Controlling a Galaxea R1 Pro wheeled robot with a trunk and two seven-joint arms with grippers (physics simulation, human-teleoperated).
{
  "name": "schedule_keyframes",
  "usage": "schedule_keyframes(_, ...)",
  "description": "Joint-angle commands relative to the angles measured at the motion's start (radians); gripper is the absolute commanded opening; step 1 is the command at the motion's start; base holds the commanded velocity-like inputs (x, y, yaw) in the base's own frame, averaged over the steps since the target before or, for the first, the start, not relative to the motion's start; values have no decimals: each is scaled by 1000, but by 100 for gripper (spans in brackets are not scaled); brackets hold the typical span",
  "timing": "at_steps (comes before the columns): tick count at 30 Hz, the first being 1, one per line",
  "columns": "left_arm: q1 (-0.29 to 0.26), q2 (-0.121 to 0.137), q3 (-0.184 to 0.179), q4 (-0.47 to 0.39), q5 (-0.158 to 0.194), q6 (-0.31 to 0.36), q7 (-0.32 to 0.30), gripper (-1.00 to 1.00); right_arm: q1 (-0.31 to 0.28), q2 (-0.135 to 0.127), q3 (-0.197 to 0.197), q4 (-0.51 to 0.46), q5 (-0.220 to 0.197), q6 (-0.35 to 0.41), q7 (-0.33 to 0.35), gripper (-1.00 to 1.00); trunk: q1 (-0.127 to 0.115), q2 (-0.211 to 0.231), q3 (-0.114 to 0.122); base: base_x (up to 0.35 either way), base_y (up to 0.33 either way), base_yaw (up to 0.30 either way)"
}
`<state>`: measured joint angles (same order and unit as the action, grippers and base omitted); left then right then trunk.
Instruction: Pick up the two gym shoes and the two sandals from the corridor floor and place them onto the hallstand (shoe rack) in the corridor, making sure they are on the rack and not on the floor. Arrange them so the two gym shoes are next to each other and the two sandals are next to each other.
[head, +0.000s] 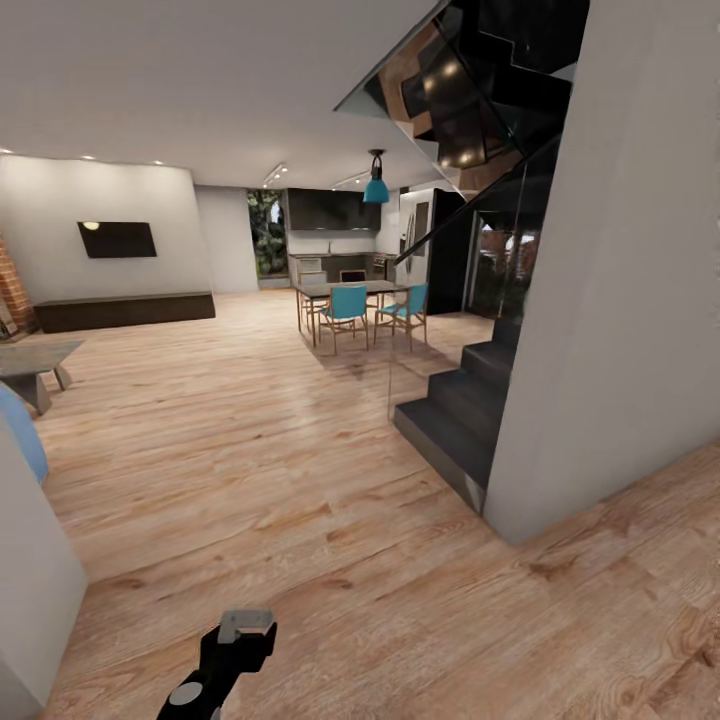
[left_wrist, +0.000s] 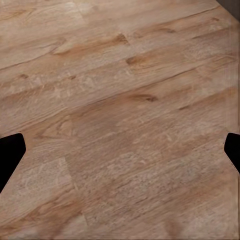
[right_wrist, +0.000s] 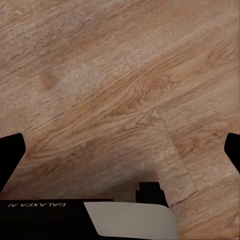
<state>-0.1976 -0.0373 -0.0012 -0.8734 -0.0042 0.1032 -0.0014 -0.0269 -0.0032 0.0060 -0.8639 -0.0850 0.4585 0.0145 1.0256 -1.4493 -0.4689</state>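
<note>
The gym shoes, the sandals and the hallstand are out of view. Light brown wood-plank floor (head: 300, 520) stretches ahead of me. My left arm (head: 225, 660) pokes in low over the planks in the head view. In the left wrist view the left gripper (left_wrist: 120, 152) is open, its dark fingertips (left_wrist: 10, 155) far apart over bare floor (left_wrist: 120, 100). The right gripper (right_wrist: 120, 152) is open too, its fingertips (right_wrist: 232, 150) spread wide above the planks (right_wrist: 120, 75), holding nothing.
A dark staircase (head: 465, 410) and a tall white wall (head: 620, 300) stand to the right. A dining table with teal chairs (head: 345, 305) is farther ahead. A low dark table (head: 35, 365) and a white panel (head: 30, 580) sit on the left. My own base (right_wrist: 100, 220) shows under the right gripper.
</note>
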Motion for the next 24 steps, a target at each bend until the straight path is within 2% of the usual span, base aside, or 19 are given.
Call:
schedule_keyframes(1, 0, -2, 0, -2, 0, 6, 0, 100, 0, 0, 0, -2, -9, 5, -1, 100, -1, -1, -1, -328, 0, 0)
schedule_keyframes(15, 0, -5, 0, -2, 0, 7, 0, 100, 0, 0, 6, -4, -7, 5, -2, 100, -1, -1, -1, -337, 15, 8)
schedule_keyframes(24, 0, -4, 1, -3, 0, 7, 0, 100, 1, 0, 5, -4, -7, 5, -2, 100, -1, -1, -1, -265, 204, 234)
